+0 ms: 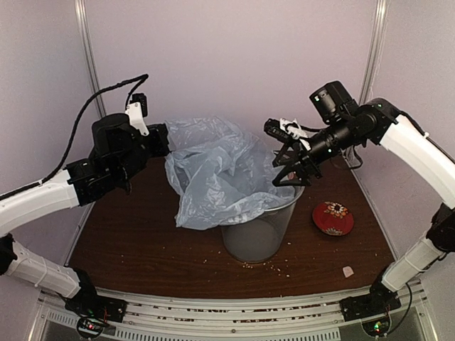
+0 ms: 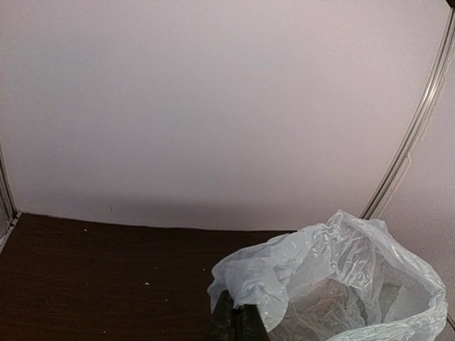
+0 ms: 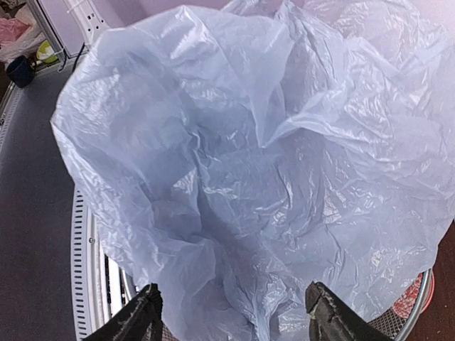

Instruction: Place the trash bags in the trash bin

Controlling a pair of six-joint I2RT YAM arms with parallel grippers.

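The trash bag (image 1: 213, 174) is a wrinkly, translucent pale blue sheet, billowed up over the trash bin (image 1: 259, 238) and hanging down the bin's left side. The bin is a grey wire-mesh basket standing upright at mid-table. My left gripper (image 1: 161, 138) is held high to the bag's left, shut on the bag's edge; in the left wrist view its fingertips (image 2: 238, 321) pinch the film of the bag (image 2: 334, 277). My right gripper (image 1: 288, 170) hovers over the bin's right rim, open. Its fingers (image 3: 138, 321) stand wide apart, with the bag (image 3: 249, 142) bulging ahead of them and the bin rim (image 3: 424, 298) at lower right.
A flat red patterned dish (image 1: 333, 218) lies on the dark wood table (image 1: 142, 241), right of the bin. Crumbs (image 1: 270, 268) and a small pale scrap (image 1: 348, 271) are scattered near the front. Pale walls with metal posts close in the back and sides.
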